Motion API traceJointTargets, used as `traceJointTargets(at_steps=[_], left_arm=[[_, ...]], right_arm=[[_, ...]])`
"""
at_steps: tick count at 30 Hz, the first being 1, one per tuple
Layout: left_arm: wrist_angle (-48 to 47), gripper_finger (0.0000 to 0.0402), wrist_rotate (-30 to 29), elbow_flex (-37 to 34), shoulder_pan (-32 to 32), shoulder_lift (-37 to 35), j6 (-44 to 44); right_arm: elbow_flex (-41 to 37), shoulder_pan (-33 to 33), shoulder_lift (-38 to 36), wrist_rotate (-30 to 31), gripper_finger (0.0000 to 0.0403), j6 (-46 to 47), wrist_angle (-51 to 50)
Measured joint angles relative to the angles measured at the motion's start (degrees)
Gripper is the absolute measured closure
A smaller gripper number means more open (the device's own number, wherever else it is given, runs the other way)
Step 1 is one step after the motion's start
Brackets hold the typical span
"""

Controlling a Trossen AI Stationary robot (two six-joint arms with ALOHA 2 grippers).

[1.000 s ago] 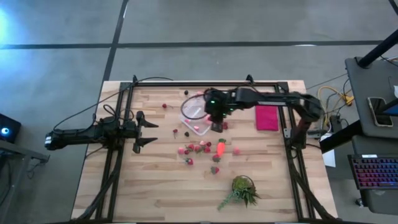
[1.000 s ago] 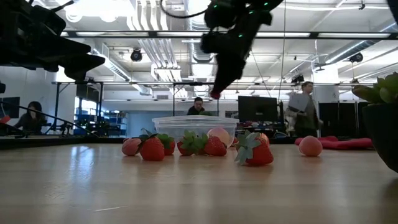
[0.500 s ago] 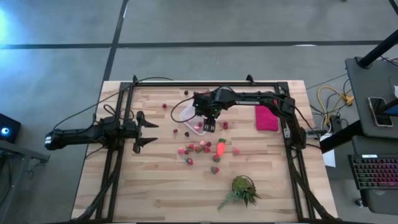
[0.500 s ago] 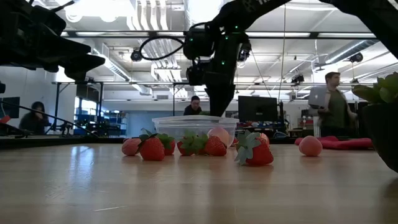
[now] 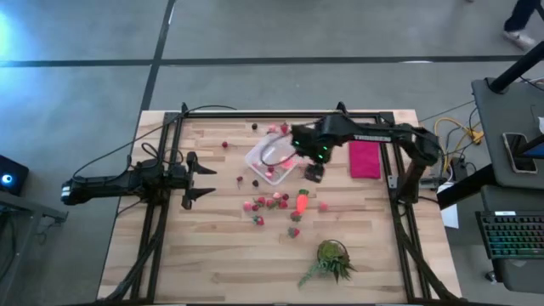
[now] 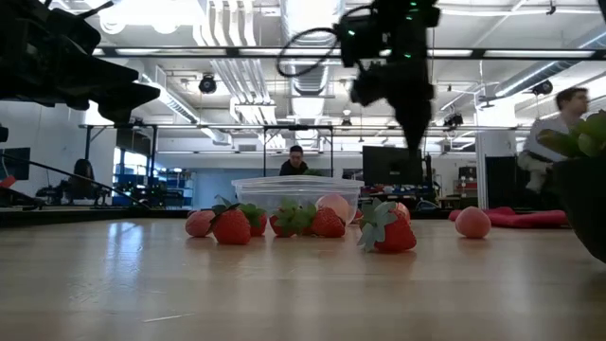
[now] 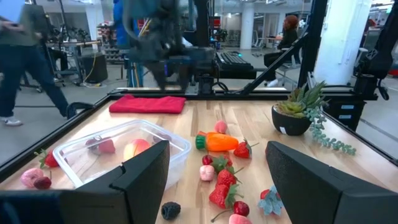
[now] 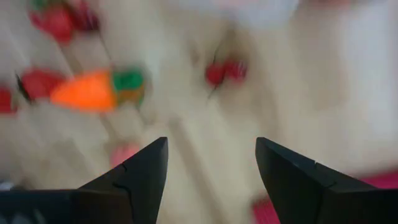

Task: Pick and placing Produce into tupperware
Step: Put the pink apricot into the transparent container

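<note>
The clear tupperware (image 5: 272, 157) stands at the table's middle far part, with a few pink and red pieces inside (image 7: 118, 149). Loose produce lies on the wood near it: red and pink berries (image 5: 270, 203), an orange carrot (image 5: 301, 202) and a pair of cherries (image 8: 224, 71). My right gripper (image 5: 313, 173) hangs open above the table just right of the tupperware, over the cherries and carrot, with nothing between its fingers (image 8: 211, 143). My left gripper (image 5: 204, 180) waits open at the table's left, facing the tupperware (image 7: 217, 152).
A magenta cloth (image 5: 365, 160) lies flat at the far right. A green spiky plant in a pot (image 5: 331, 255) stands near the front edge. Stray berries (image 5: 225, 144) lie at the far left of the tupperware. People show in the room behind the table.
My right gripper, which had a small red piece at its tips above the tupperware's edge, dipped into the tupperware, then rose and swung toward the table's right edge. The red piece is no longer at its tips.
</note>
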Motion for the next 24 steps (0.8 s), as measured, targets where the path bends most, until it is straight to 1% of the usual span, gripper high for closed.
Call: traceJointTargets(at_steps=[4,10,13,16,19,24], left_arm=[[0.01,0.0146,-0.01,0.00,0.00,0.00,0.02],[0.03,0.0146,0.01,0.00,0.01,0.00,0.01],[0.05,0.0146,-0.01,0.00,0.02,0.03,0.02],[0.05,0.0146,0.02,0.00,0.02,0.02,0.02],[0.02,0.0146,0.01,0.00,0.00,0.02,0.00],[-0.05,0.0146,0.02,0.00,0.00,0.11,0.02]], right_arm=[[-10.31,4.17,-7.36,0.05,0.0170,5.37,5.22],[-24.46,13.88,-17.68,7.97,0.0172,8.75,18.41],[-29.89,17.59,-20.73,10.08,0.0172,12.26,24.62],[-33.57,19.02,-21.91,10.05,0.0172,16.03,26.89],[-36.15,19.66,-21.48,9.82,0.0172,18.00,27.37],[-37.27,19.78,-19.43,5.29,0.0172,17.52,31.51]])
